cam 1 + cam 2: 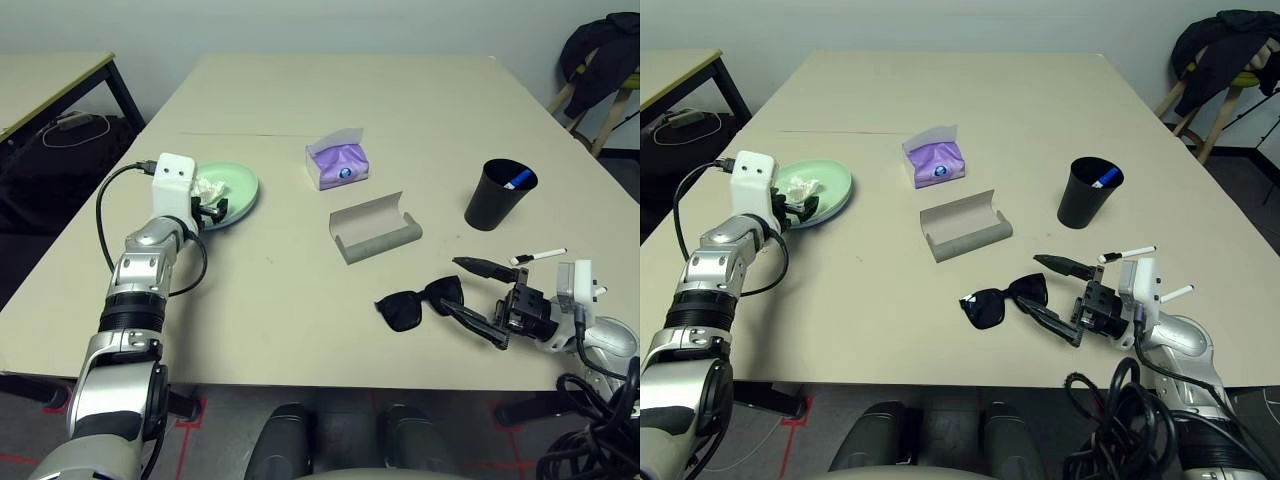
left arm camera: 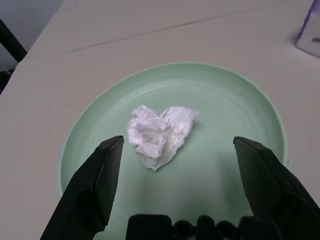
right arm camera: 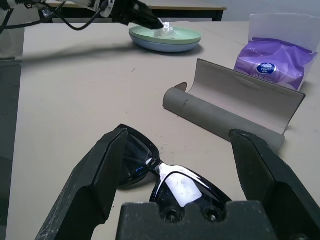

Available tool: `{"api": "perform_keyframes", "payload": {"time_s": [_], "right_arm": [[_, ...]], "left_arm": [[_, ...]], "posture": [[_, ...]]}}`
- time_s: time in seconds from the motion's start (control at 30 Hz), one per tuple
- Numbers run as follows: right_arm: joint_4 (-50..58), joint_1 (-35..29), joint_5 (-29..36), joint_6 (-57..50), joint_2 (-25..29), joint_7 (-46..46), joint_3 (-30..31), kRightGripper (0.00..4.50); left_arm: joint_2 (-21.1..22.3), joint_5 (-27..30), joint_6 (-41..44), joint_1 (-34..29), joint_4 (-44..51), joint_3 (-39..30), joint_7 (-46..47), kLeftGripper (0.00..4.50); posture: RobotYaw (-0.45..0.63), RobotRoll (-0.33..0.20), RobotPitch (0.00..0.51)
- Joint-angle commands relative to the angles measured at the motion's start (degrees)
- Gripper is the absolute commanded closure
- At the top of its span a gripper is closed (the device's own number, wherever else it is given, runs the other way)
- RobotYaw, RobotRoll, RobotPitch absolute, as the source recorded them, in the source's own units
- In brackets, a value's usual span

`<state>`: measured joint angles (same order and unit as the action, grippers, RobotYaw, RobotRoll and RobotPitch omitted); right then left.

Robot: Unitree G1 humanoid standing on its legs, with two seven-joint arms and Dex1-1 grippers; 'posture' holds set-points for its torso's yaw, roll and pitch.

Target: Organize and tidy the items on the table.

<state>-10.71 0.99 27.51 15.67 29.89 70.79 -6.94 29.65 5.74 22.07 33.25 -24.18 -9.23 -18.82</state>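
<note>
My left gripper stands open over the mint green plate, which rests on a pale blue plate near the table's left edge. A crumpled white tissue lies loose in the plate between the spread fingers. Near the front right, my right gripper is open above the black sunglasses, which lie on the table. The grey glasses case lies open in the middle. Behind it is the purple tissue pack. A black cup holds a blue-capped pen. A white marker lies by my right gripper.
A smaller beige table with black legs stands off to the back left, with cables on the floor beside it. A chair with a dark jacket sits beyond the back right corner.
</note>
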Motion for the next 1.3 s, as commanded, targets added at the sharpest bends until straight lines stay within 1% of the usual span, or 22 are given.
{"api": "perform_keyframes", "payload": {"time_s": [0.03, 0.17, 0.2, 0.3, 0.33, 0.4, 0.57, 0.7, 0.77, 0.87, 1.0, 1.3], "right_arm": [[-0.4, 0.3, 0.1, 0.2, 0.3, 0.4, -0.2, 0.0], [-0.5, 0.8, 0.1, -0.1, 0.5, 0.5, -0.2, 0.0], [-0.5, 1.0, 0.0, -0.2, 0.5, 0.4, -0.1, 0.0], [-0.4, 1.7, 0.0, -0.7, 0.6, 0.4, 0.1, 0.0], [-0.4, 2.0, -0.1, -0.9, 0.6, 0.4, 0.1, 0.0], [-0.4, 2.5, -0.1, -1.2, 0.7, 0.4, 0.3, 0.0], [0.3, 3.5, -0.2, -2.3, 0.9, 0.2, 0.5, 0.0], [1.7, 3.6, -0.2, -3.4, 1.1, -0.3, 0.5, 0.0], [3.1, 3.4, -0.2, -4.2, 1.2, -0.9, 0.5, 0.0], [4.3, 3.1, -0.2, -5.0, 1.3, -1.4, 0.4, 0.0], [5.0, 3.0, -0.4, -5.5, 1.4, -1.8, 0.3, 0.0], [4.5, 3.8, -0.7, -5.5, 1.4, -1.8, 0.5, 0.0]], "left_arm": [[-1.2, 5.9, 4.6, -2.4, 11.0, -2.7, -2.7, 0.04], [-1.2, 12.0, 8.7, -6.0, 23.0, -5.0, -6.0, 0.04], [-1.4, 14.1, 9.2, -6.9, 25.9, -5.9, -6.8, 0.04], [-1.5, 21.5, 14.7, -9.4, 34.0, -8.3, -8.9, 0.04], [-1.2, 22.9, 15.7, -10.3, 36.1, -8.4, -9.5, 0.04], [-0.7, 24.0, 15.4, -12.5, 38.7, -8.2, -10.7, 0.04], [0.0, 24.6, 13.1, -16.8, 41.7, -6.9, -13.8, 0.04], [0.7, 23.4, 11.0, -20.2, 44.2, -3.4, -16.6, 0.04], [0.6, 22.5, 7.9, -22.1, 44.9, -1.6, -18.5, 0.04], [0.7, 21.4, 2.6, -24.4, 44.9, -0.3, -21.1, 0.04], [2.6, 21.8, 1.1, -26.6, 44.8, 1.2, -25.0, 0.04], [5.3, 20.4, -8.1, -32.1, 42.9, 2.4, -33.4, 0.04]], "posture": [[0.02, 0.0, 0.048], [0.04, 0.0, 0.049], [0.04, 0.0, 0.049], [0.05, 0.0, 0.051], [0.05, 0.0, 0.051], [0.06, 0.0, 0.052], [0.07, 0.0, 0.051], [0.07, 0.0, 0.051], [0.07, 0.0, 0.051], [0.06, 0.0, 0.05], [0.06, 0.0, 0.05], [0.06, 0.0, 0.044]]}}
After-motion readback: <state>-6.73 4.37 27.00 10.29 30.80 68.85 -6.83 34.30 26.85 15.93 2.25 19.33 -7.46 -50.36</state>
